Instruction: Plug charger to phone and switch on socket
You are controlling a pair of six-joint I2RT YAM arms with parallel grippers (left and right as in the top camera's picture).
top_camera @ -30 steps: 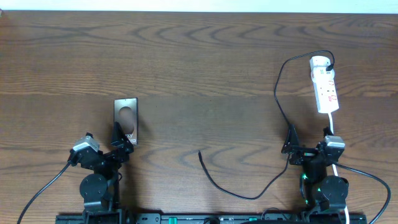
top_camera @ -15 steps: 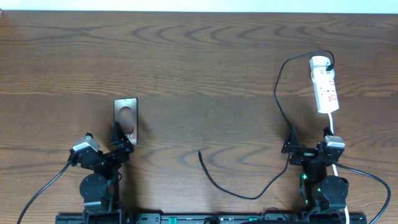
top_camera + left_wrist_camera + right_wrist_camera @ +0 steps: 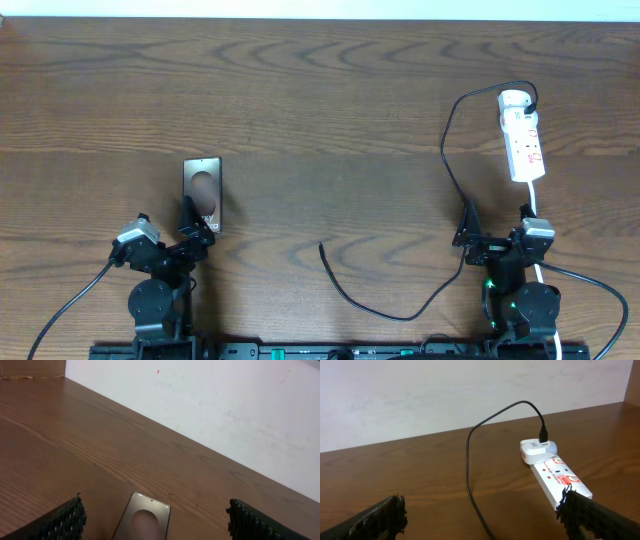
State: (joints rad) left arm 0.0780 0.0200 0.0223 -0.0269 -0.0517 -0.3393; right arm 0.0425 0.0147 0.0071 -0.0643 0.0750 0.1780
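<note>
The phone (image 3: 202,191) lies flat at the table's front left, just beyond my left gripper (image 3: 196,232); it also shows in the left wrist view (image 3: 144,521) between the open fingers. The white socket (image 3: 522,137) lies at the right and shows in the right wrist view (image 3: 555,475), with a white adapter plugged in at its far end. The black charger cable (image 3: 447,160) runs from that adapter forward and left; its free plug tip (image 3: 321,244) rests on the table mid-front. My right gripper (image 3: 478,240) is open, the cable (image 3: 470,475) passing beneath its fingers, untouched.
A thicker white cord (image 3: 537,262) leads from the socket's near end past the right arm. A white wall (image 3: 445,390) stands behind the table's far edge. Both arm bases sit at the front edge.
</note>
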